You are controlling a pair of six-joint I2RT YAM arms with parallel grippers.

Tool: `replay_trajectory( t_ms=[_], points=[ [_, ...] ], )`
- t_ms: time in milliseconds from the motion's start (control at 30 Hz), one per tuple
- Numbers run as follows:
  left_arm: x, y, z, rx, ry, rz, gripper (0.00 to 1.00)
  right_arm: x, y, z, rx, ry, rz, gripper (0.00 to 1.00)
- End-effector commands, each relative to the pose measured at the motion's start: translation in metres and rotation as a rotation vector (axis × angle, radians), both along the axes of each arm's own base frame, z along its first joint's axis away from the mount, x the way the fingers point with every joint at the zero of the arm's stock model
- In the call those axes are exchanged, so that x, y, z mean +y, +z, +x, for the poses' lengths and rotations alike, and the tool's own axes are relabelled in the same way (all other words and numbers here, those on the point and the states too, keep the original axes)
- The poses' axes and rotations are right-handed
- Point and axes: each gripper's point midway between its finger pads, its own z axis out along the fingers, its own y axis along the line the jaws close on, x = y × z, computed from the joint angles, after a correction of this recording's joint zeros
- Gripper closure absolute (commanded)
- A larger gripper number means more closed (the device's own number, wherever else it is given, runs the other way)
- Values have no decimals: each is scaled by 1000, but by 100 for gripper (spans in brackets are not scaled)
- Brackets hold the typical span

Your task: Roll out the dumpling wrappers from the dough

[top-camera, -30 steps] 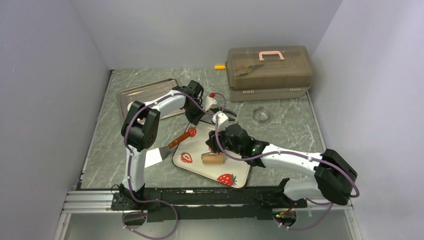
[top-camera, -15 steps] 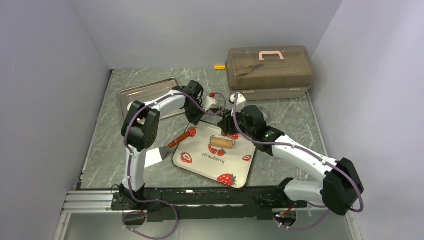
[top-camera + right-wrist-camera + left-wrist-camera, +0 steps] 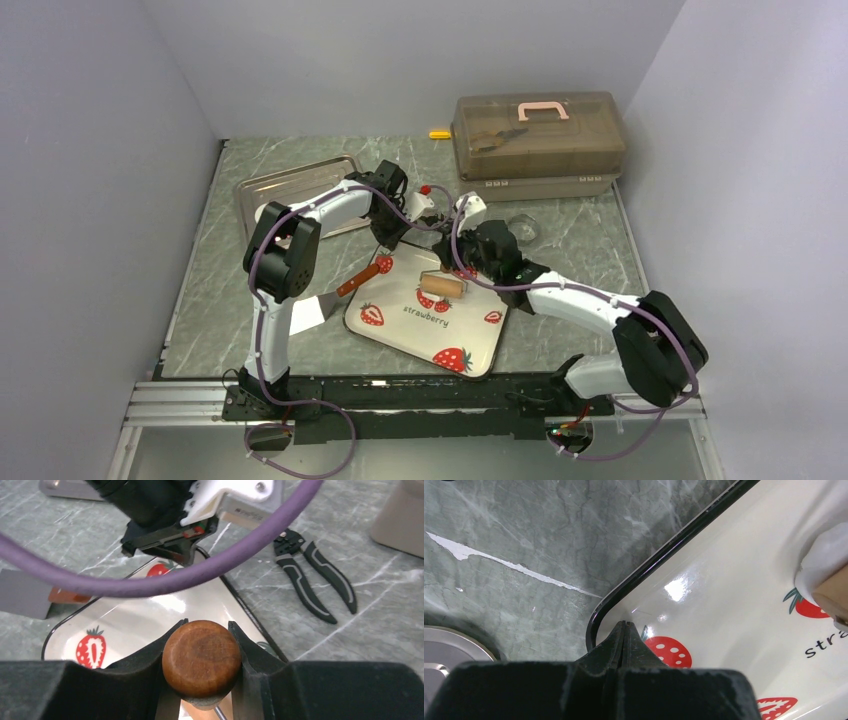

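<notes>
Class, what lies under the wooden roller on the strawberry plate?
White dough peeks out at the roller's end. Anything directly beneath is covered by the roller.

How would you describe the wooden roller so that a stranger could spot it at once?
Find the white strawberry plate in the middle of the marble table. Over its far half is a short brown wooden roller, its handle gripped by the right claw. Unlike the flat scraper at the plate's left edge, it is a round cylinder.

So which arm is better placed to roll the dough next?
Right, probably: the right gripper is shut on the roller, lying on the dough. The left gripper is shut, empty, at the plate corner.
</notes>
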Motion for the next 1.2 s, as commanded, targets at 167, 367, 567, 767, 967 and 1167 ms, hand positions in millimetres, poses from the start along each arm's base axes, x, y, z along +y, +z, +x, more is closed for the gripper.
replay_trajectory(
  t_ms=[167, 367, 567, 767, 967, 1167],
  points=[
    [3, -13, 7, -12, -7, 33, 100, -17, -81, -59, 140, 30, -97, 100],
    [2, -13, 7, -15, -7, 33, 100, -26, -106, -89, 214, 27, -128, 100],
    [3, -12, 7, -16, -8, 31, 100, -30, -100, -99, 209, 40, -125, 100],
    [2, -12, 7, -15, -8, 31, 100, -8, -41, -91, 108, 130, -71, 100],
    [3, -12, 7, -19, -7, 33, 100, 30, 54, -74, 0, 207, 145, 100],
    [3, -13, 7, -18, -6, 34, 100, 22, 108, -20, -124, -33, 330, 100]
  ],
)
